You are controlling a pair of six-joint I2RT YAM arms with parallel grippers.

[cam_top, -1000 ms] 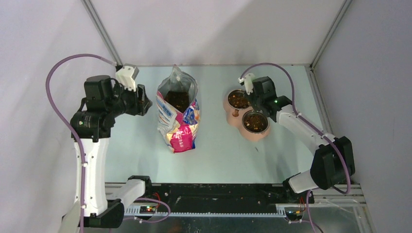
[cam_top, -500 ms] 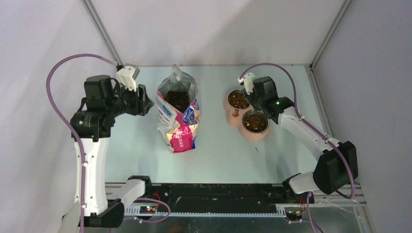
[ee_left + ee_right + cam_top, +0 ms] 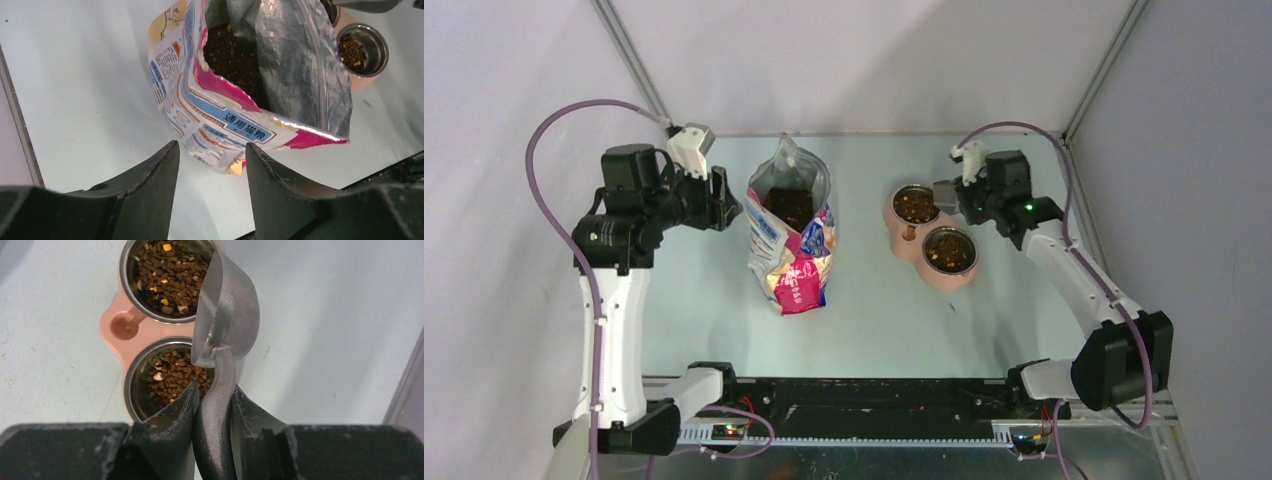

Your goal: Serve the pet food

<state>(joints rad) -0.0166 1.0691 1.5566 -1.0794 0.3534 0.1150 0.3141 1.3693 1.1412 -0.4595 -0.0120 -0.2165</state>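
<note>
Bottom of the right wrist view: the right gripper [image 3: 214,390] clamps the scoop [image 3: 227,305] by its handle, beside the pink feeder [image 3: 122,327], whose two bowls both hold pet food [image 3: 167,270]. The left gripper [image 3: 210,155] stands open and empty before the bag [image 3: 220,120], with more kibble inside at frame top.

saw glossy printed plastic film on the bag [image 3: 215,117], creased and catching the light, with a crinkled silvery foil lining inside. found the pet food [image 3: 165,275] dry, matt and grainy. noted smooth brushed grey metal on the scoop [image 3: 230,305], dully reflective, and shinier polished metal on the bowls [image 3: 123,270]. read the pink stand [image 3: 112,330] beneath them as smooth satin plastic. found the right gripper [image 3: 215,390] and left gripper [image 3: 211,150] in matt black plastic, scuffed pale along the edges. saw the surface [image 3: 325,315] as pale, smooth and matt, faintly scratched.
</note>
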